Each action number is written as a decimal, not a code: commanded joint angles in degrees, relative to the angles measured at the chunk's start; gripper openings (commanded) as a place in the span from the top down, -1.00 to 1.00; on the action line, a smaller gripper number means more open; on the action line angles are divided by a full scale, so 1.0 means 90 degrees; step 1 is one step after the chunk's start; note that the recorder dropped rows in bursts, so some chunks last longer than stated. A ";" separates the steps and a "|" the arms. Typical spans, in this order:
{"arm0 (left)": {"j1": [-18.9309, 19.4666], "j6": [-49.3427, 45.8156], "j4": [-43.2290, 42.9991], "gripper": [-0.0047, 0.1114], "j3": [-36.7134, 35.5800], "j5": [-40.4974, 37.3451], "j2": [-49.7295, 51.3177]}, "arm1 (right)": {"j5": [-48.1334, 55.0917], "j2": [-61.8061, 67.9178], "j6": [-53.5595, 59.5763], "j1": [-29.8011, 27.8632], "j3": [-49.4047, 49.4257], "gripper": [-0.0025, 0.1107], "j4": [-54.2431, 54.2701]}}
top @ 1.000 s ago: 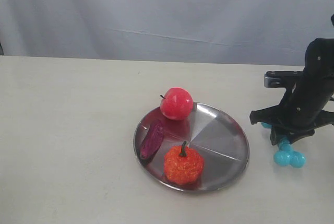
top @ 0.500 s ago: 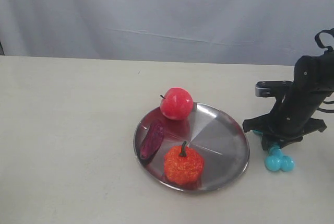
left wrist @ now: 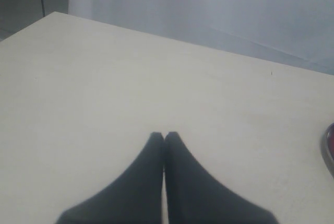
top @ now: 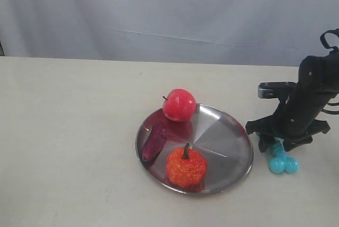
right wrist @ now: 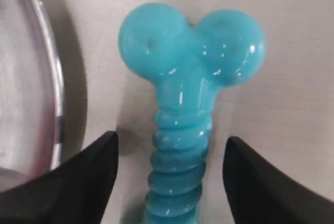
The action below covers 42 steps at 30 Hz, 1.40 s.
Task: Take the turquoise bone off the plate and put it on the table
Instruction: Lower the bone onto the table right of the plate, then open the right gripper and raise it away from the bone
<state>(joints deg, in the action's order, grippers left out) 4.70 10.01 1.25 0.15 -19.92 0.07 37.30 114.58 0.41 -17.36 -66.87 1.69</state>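
Note:
The turquoise bone (top: pixel 282 162) lies on the pale beige table (top: pixel 69 147), just right of the silver plate (top: pixel 225 139). My right gripper (top: pixel 275 143) stands over the bone's far end and hides part of it. In the right wrist view the gripper (right wrist: pixel 172 148) is open, its two dark fingers (right wrist: pixel 88 177) wide of the bone's ribbed shaft (right wrist: pixel 177 172) with a gap on each side. The plate's rim (right wrist: pixel 55 104) is close beside the bone. My left gripper (left wrist: pixel 165 136) is shut and empty above bare table.
On the plate sit a red apple (top: pixel 178 105), a purple sweet potato (top: pixel 153 141) and an orange pumpkin (top: pixel 186 166). A grey cloth backdrop (top: pixel 169 10) closes off the far side. The plate's edge (left wrist: pixel 329 151) shows in the left wrist view.
My right gripper carried the bone left and down toward the plate's right edge, then opened. The bone now rests on the table, free of the fingers.

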 commanded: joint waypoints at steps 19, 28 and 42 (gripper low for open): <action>-0.0031 0.0011 0.0027 0.92 -0.0016 0.0033 -0.0008 | 0.0123 -0.5439 0.0905 0.1848 0.0941 0.96 0.0637; -0.0031 0.0011 0.0027 0.92 -0.0016 0.0033 -0.0008 | -0.1171 -0.8727 0.0833 0.2852 0.2489 0.96 0.0637; -0.0031 0.0011 0.0027 0.92 -0.0016 0.0033 -0.0008 | -0.1335 -1.2413 0.0727 0.2852 0.4094 0.96 0.0459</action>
<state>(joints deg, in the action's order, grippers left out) 4.70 10.01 1.25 0.15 -19.92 0.07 24.46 7.14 7.19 8.15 -32.06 7.14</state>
